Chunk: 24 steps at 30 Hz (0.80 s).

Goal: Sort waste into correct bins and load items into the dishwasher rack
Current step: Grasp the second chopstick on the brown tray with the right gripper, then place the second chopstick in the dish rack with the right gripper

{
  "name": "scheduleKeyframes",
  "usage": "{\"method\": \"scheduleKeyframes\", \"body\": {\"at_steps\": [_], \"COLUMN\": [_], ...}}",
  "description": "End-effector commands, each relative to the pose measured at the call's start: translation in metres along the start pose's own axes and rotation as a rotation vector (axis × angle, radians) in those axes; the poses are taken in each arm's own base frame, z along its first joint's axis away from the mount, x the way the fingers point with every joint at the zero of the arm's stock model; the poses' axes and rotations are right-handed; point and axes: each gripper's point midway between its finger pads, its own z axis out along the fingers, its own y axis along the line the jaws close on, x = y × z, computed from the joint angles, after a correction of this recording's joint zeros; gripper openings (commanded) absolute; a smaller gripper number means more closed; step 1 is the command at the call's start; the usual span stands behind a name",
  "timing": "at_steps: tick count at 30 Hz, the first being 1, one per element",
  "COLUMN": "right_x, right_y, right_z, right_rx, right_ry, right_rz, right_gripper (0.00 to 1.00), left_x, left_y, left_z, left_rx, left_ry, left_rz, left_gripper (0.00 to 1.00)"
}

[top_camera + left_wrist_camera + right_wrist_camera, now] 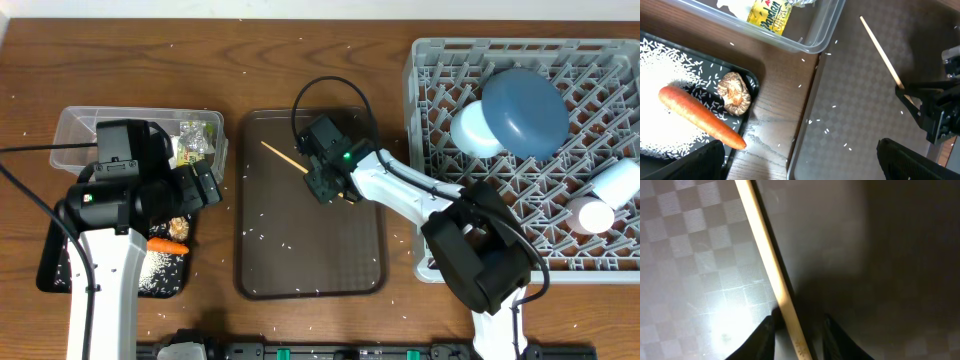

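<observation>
One wooden chopstick (pixel 283 157) lies on the dark brown serving tray (pixel 310 260). My right gripper (pixel 330 185) is low over the chopstick's near end. In the right wrist view its fingers (pixel 797 330) straddle the chopstick (pixel 765 255); a dark gap still shows on the right side. My left gripper (pixel 800 160) is wide open and empty, over the table between the black tray (pixel 752 80) and the serving tray. The carrot (pixel 700 117), brown lump (pixel 735 93) and rice (pixel 660 100) lie in the black tray. The yellow-green wrapper (pixel 771 15) is in the clear tub (pixel 75 130).
The grey rack (pixel 430 80) at the right holds the dark-blue plate (pixel 525 110), white bowl (pixel 470 130), light-blue cup (pixel 615 180) and white-pink cup (pixel 592 215). Loose rice grains are scattered over the serving tray and the wooden table.
</observation>
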Motion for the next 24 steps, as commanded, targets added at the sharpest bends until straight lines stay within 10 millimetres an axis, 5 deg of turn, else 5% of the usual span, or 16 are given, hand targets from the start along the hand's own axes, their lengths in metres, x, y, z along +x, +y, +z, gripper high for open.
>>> {"method": "scheduleKeyframes", "body": {"at_steps": [1,7,11,15,20,24], "right_x": [0.015,0.003,-0.015,-0.032,-0.021,0.01], "right_y": [0.005,-0.003,-0.008,-0.022,-0.074,-0.118], "right_z": [0.017,-0.003,-0.055,-0.129,-0.212,-0.239], "right_rx": [-0.01,0.013,0.021,0.023,0.111,0.181], "right_ry": [0.05,0.021,-0.037,-0.147,-0.254,-0.227], "right_rz": [-0.014,-0.005,0.037,0.121,0.311,0.457], "right_gripper": [0.22,0.01,0.01,0.01,0.01,0.01], "left_x": [-0.003,-0.003,-0.003,-0.003,-0.003,-0.003], "left_y": [0.001,0.001,0.001,0.001,0.001,0.001], "left_z": [-0.005,-0.005,-0.005,-0.005,-0.005,-0.005], "left_rx": [-0.006,-0.006,-0.006,-0.006,-0.006,-0.006], "left_ry": [-0.017,-0.017,-0.017,-0.017,-0.017,-0.017], "left_rz": [0.0,0.0,0.0,0.0,0.0,0.0], "left_gripper": [0.98,0.98,0.98,0.98,0.98,0.98]}}
